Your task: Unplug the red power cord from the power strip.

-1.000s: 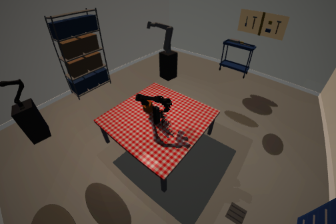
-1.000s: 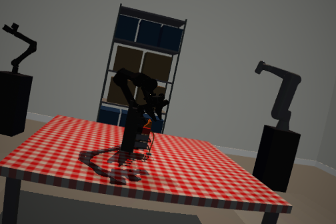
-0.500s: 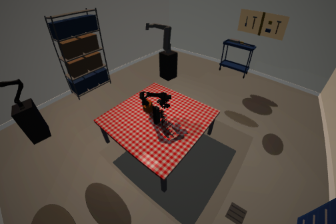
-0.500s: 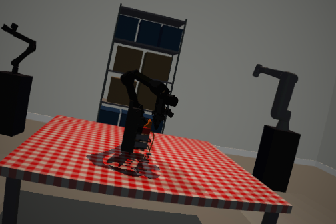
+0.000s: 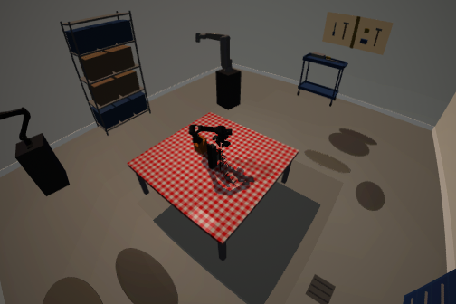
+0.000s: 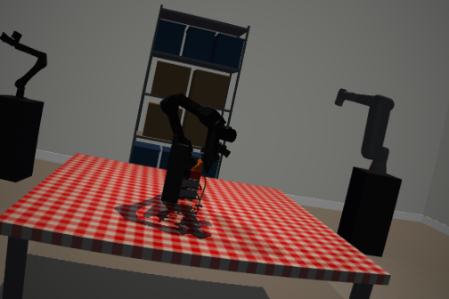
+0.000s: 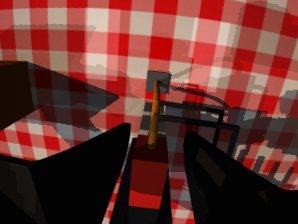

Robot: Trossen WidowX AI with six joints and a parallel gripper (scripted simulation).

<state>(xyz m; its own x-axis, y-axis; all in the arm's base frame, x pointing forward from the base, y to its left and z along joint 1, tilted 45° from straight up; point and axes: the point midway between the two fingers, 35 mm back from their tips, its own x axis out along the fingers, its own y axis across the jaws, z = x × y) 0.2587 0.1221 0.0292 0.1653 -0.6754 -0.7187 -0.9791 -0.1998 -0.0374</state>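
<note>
Wrist view: the gripper (image 7: 157, 131) points down at the red-and-white checked tablecloth (image 7: 100, 3), and its two dark fingers fill the lower left and lower right of the frame. Between them, at bottom centre, sits the red plug (image 7: 148, 175), dark red with a brighter band across it. A gap shows on each side of the plug, so the fingers bracket it without pressing on it; the tool stands partly open, at a narrow-to-middling width, and grips nothing. From the plug's upper end a thin orange line (image 7: 154, 106) runs up toward the middle of the frame. I cannot tell whether this is the cord itself. Dark bars and their shadows cross the cloth at centre right.

In the exterior view the arm (image 6: 187, 109) arches over the middle of the table (image 6: 267, 230) and bends down, with the gripper (image 6: 210, 155) hanging just right of centre. Directly below and left of it, a small patch of red and orange marks the plug (image 6: 196, 168), set beside the upper part of a dark upright block, the arm's own base, which stands on the cloth. Whether the plug is seated in the strip is too small to tell. A broad shadow lies on the cloth in front of the block.

The top view places the same cluster at the centre of the table: the arm (image 5: 209, 133), an orange spot (image 5: 199, 147) beneath it and the arm's dark base (image 5: 213, 157) just lower right of that spot
</note>
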